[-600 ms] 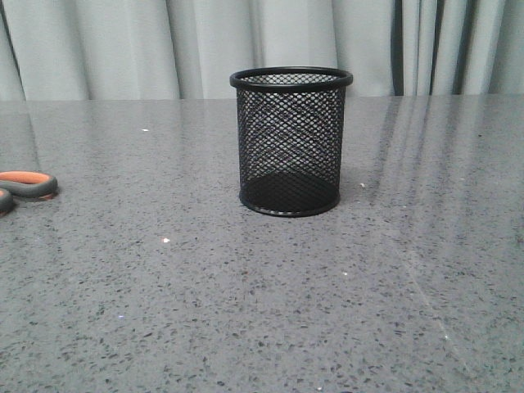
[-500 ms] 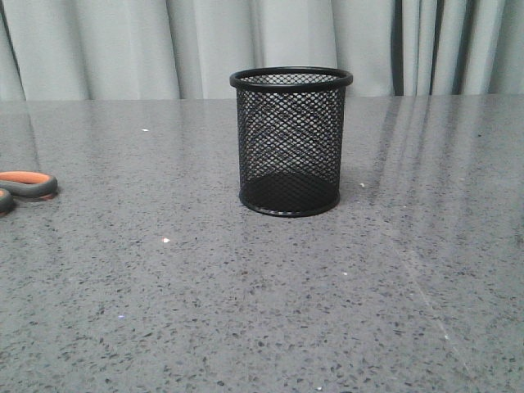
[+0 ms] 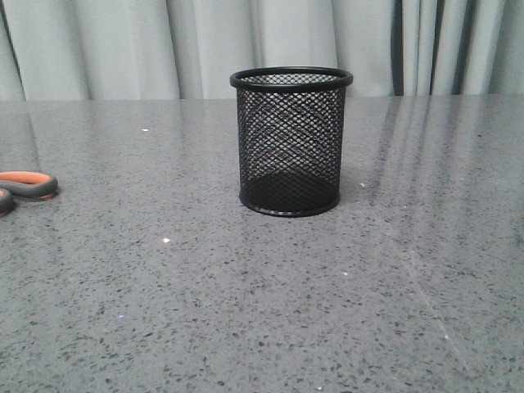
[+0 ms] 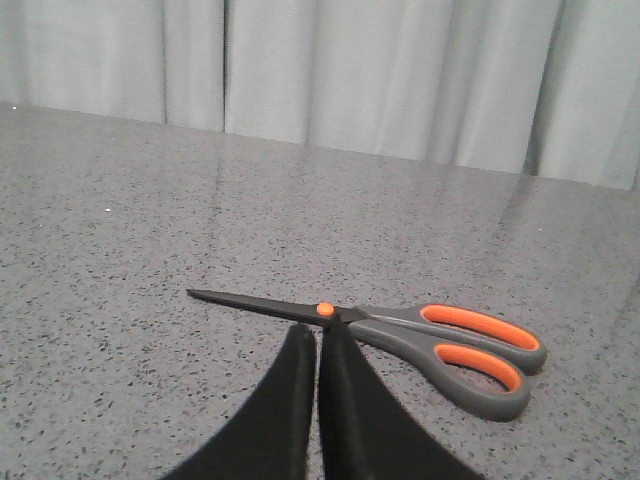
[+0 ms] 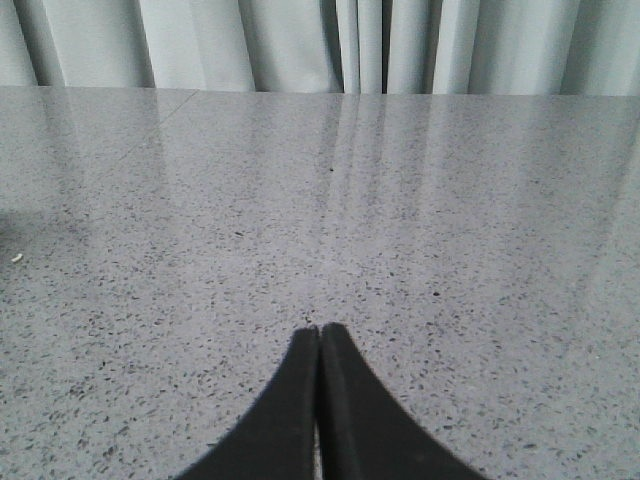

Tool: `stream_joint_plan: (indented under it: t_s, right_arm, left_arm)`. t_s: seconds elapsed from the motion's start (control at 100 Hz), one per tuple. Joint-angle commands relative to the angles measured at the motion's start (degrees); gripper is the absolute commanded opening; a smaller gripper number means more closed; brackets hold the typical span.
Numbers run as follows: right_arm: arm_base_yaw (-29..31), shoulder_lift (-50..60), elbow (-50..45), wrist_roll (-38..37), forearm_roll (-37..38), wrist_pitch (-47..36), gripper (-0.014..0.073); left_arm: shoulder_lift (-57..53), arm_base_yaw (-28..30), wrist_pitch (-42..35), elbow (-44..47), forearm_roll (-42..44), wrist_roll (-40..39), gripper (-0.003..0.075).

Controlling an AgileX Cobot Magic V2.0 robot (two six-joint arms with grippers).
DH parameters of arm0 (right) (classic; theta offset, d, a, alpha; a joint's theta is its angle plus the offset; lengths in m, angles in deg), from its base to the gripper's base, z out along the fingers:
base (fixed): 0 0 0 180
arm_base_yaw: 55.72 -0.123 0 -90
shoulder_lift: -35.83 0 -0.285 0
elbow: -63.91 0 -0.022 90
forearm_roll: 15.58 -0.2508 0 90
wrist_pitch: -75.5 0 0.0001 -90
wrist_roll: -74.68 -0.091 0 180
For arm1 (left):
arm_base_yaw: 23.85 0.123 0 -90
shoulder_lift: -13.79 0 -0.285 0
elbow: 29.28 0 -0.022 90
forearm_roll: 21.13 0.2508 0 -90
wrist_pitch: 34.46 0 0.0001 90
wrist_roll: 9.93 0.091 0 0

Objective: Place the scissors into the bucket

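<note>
The bucket [image 3: 291,141] is a black wire-mesh cup standing upright and empty at the table's middle in the front view. The scissors [image 4: 400,328] lie flat and closed on the table in the left wrist view, blades to one side, orange-lined handles to the other. Only their handles [image 3: 24,185] show at the far left edge of the front view. My left gripper [image 4: 318,330] is shut and empty, its tips just in front of the orange pivot dot. My right gripper [image 5: 320,328] is shut and empty over bare table. Neither gripper shows in the front view.
The grey speckled table [image 3: 262,311] runs back to pale curtains [image 3: 123,45]. A few small white specks lie on the surface.
</note>
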Motion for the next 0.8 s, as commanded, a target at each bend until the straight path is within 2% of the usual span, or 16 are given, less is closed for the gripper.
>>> stream_joint_plan:
  t_s: [0.0, 0.3, 0.37, 0.47, 0.57, 0.7, 0.79]
  right_arm:
    - [0.3, 1.3, -0.3, 0.0, 0.6, -4.4, -0.0074]
    - [0.3, 1.3, -0.3, 0.0, 0.0, -6.0, -0.0074]
    - [0.3, 1.3, -0.3, 0.0, -1.9, -6.7, -0.0074]
    - [0.3, 1.3, -0.3, 0.0, -8.6, -8.2, -0.0074]
    - [0.3, 1.3, -0.3, 0.0, -15.9, -10.1, -0.0074]
    - [0.3, 1.3, -0.3, 0.0, -26.3, -12.2, -0.0074]
    - [0.3, 1.3, -0.1, 0.0, -30.8, -12.7, -0.0073]
  left_arm:
    - [-1.4, -0.4, -4.3, 2.3, 0.1, -0.3, -0.002]
    - [-1.4, -0.4, -5.0, 2.3, 0.1, -0.3, -0.002]
    - [-1.4, -0.4, -5.0, 2.3, -0.1, -0.3, -0.002]
    - [-1.4, -0.4, -5.0, 2.3, -2.4, -0.3, -0.002]
    - [-1.4, -0.4, -5.1, 2.3, -8.9, -0.3, -0.002]
    - [-1.4, -0.4, -5.3, 2.3, -22.8, -0.3, -0.002]
    - [-1.4, -0.4, -6.2, 1.9, -32.3, -0.3, -0.002]
